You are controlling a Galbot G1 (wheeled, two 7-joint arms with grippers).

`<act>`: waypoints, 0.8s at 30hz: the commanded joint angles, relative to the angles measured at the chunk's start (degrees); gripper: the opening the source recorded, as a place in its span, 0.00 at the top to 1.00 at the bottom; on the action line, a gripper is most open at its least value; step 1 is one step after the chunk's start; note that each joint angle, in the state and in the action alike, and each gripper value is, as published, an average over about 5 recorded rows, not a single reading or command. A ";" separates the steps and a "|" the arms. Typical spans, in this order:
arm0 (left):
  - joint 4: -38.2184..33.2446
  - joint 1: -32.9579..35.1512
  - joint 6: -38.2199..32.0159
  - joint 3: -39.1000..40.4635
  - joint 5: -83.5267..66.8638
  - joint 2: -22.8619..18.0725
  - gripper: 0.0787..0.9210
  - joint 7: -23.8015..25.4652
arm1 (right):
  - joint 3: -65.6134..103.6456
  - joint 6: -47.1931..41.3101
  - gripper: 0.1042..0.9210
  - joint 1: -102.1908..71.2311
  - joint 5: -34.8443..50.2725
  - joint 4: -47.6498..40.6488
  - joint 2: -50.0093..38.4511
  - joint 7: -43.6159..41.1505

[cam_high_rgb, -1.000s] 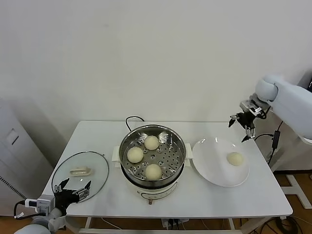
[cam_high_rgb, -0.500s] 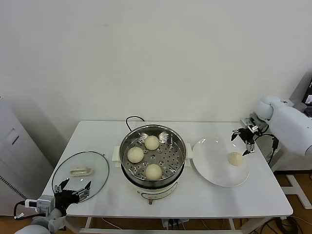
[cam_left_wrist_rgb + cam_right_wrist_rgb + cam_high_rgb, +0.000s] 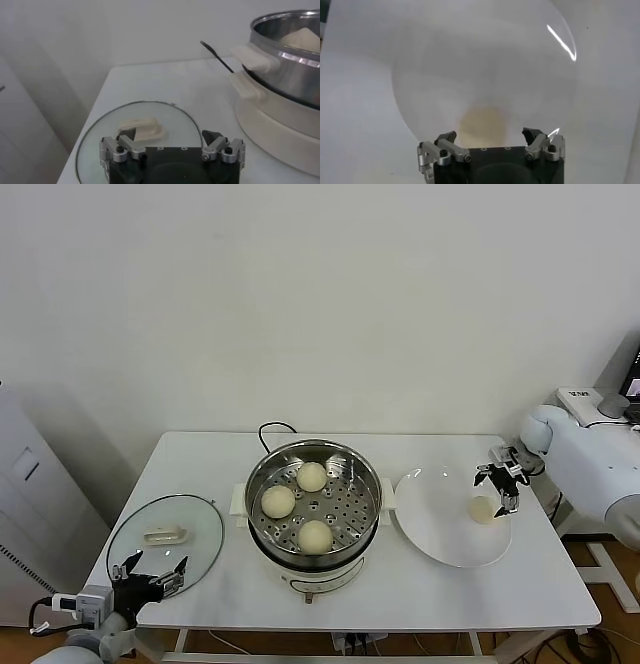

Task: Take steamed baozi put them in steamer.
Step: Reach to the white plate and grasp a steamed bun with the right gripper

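At the right of the head view the right pincer (image 3: 499,482) hangs just above the white plate (image 3: 440,534), its fingers spread wide and holding nothing. Directly beneath it lies one steamed baozi (image 3: 482,509), a smooth, round, cream-white bun, alone on the plate. In the centre of the frame stands the steamer (image 3: 313,500), a shiny steel pot with white side handles; its perforated tray holds three more buns, well apart from each other. At lower left the left pincer (image 3: 150,580) rests open and empty at the table (image 3: 400,594) edge, beside the glass lid (image 3: 165,536).
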 commanded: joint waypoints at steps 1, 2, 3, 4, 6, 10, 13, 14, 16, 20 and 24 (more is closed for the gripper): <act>0.10 -0.02 0.01 0.09 0.08 0.02 0.12 0.03 | 4.62 0.67 0.12 -2.53 -4.01 -3.76 1.55 1.82; 0.13 -0.04 0.00 0.11 0.10 0.02 0.12 0.03 | 4.79 0.71 0.12 -2.64 -4.16 -3.92 1.69 1.84; 0.19 -0.06 -0.01 0.13 0.13 0.03 0.12 0.03 | 5.03 0.73 0.12 -2.77 -4.22 -4.04 1.82 1.85; 0.25 -0.09 -0.03 0.16 0.17 0.04 0.12 0.03 | 5.30 0.76 0.12 -2.92 -4.27 -4.18 1.96 1.86; 0.37 -0.13 -0.06 0.23 0.27 0.04 0.12 0.03 | 5.76 0.79 0.12 -3.19 -4.34 -4.38 2.21 1.82; 0.41 -0.07 -0.11 0.30 0.36 0.04 0.12 0.03 | 6.08 0.67 0.17 -3.41 -4.47 -4.51 2.46 1.53; 0.40 -0.10 -0.16 0.29 0.36 0.03 0.12 0.03 | 6.36 0.59 0.25 -3.41 -4.77 -4.66 2.49 1.53; 0.40 -0.11 -0.16 0.28 0.36 0.02 0.12 0.02 | 6.44 0.55 0.28 -3.40 -4.91 -4.68 2.48 1.57; 0.37 -0.12 -0.17 0.29 0.36 0.00 0.12 0.01 | 6.48 0.43 0.33 -3.32 -5.08 -4.64 2.40 1.51; 0.29 -0.09 -0.13 0.31 0.39 -0.14 0.12 -0.03 | 6.02 -0.07 0.43 -3.06 -4.52 -3.87 1.97 1.37; 0.20 0.02 -0.02 0.27 0.50 -0.39 0.12 -0.16 | 1.92 -2.10 0.51 -1.51 -0.51 -0.31 0.28 0.85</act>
